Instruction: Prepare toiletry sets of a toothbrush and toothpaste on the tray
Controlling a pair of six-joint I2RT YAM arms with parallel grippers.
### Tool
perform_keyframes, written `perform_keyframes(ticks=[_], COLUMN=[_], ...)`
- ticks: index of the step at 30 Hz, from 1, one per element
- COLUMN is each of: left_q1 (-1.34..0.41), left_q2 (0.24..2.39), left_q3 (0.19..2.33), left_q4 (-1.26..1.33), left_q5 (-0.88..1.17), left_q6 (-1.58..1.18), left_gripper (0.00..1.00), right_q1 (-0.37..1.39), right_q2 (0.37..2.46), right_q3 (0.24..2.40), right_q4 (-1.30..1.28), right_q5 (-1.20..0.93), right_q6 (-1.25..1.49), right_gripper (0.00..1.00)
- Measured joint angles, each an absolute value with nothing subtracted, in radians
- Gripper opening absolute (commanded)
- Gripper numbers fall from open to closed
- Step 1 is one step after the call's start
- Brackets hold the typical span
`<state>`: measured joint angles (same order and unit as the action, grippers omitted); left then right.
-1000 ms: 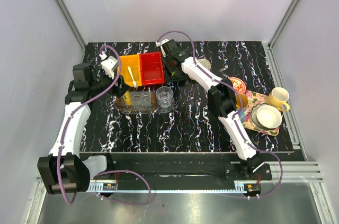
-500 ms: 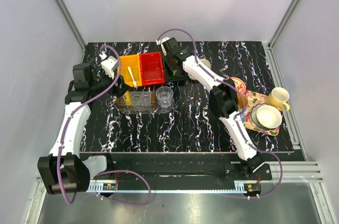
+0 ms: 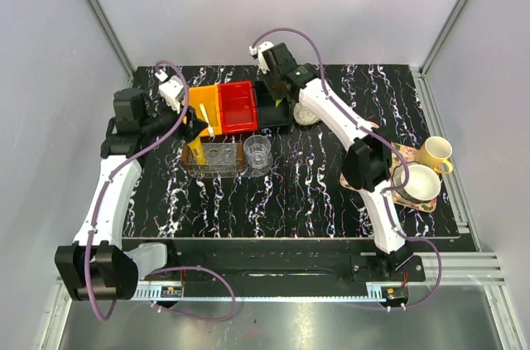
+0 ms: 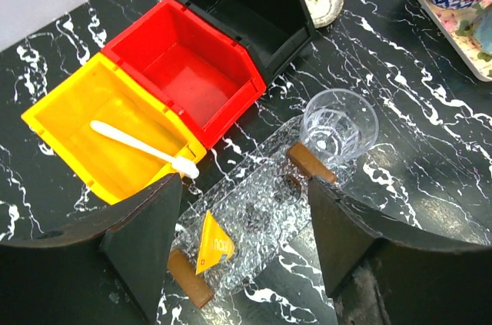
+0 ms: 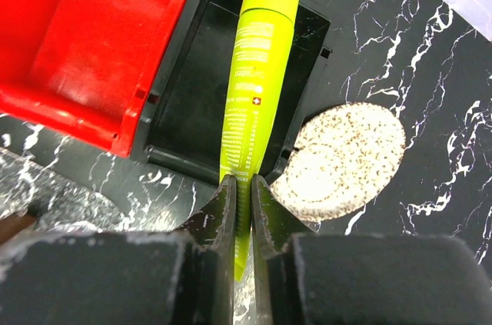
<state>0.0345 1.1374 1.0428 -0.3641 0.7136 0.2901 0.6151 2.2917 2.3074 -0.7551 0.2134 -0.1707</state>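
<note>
The right tool (image 5: 241, 187), nearly closed, pinches the flat tail of the green toothpaste tube (image 5: 257, 71), which points out over the black bin (image 5: 192, 110). The left tool (image 4: 244, 187) hangs wide open, gripping nothing, above the clear tray (image 4: 261, 202), where the yellow toothpaste tube (image 4: 211, 244) stands upright. The white toothbrush (image 4: 142, 148) rests in the yellow bin (image 4: 69, 110).

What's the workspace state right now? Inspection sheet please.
Surface: black white-veined table, nothing spilled seen.
Job's things: slim white toothbrush lying in yellow plastic bin; small yellow toothpaste tube on clear tray; light green toothpaste tube held over black bin.
Clutter: empty red bin, clear plastic cup, speckled round disc, yellow mug, white bowl.
End effectors: left end effector open, empty, above the tray; right end effector shut on the green tube.
Cables: purple cables looping along both arms.
Surroundings: pale walls, aluminium frame.
</note>
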Motion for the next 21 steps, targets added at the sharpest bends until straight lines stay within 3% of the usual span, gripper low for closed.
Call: perform_keyframes(ticks=[8, 21], left_q1=[-0.083, -0.347], left_q2=[1.138, 1.154], left_q3=[1.079, 1.212], left_q4=[-0.319, -0.286], left_q5=[0.623, 0.372], left_q6=[0.292, 0.479], left_gripper=[0.71, 0.73], right_q1=[0.614, 0.600], right_q2=[2.137, 1.996], right_q3=[2.251, 2.236], right_q4=[-0.815, -0.941], right_q5=[0.059, -0.380], right_q6=[-0.158, -0.138], right_gripper=[0.00, 0.00])
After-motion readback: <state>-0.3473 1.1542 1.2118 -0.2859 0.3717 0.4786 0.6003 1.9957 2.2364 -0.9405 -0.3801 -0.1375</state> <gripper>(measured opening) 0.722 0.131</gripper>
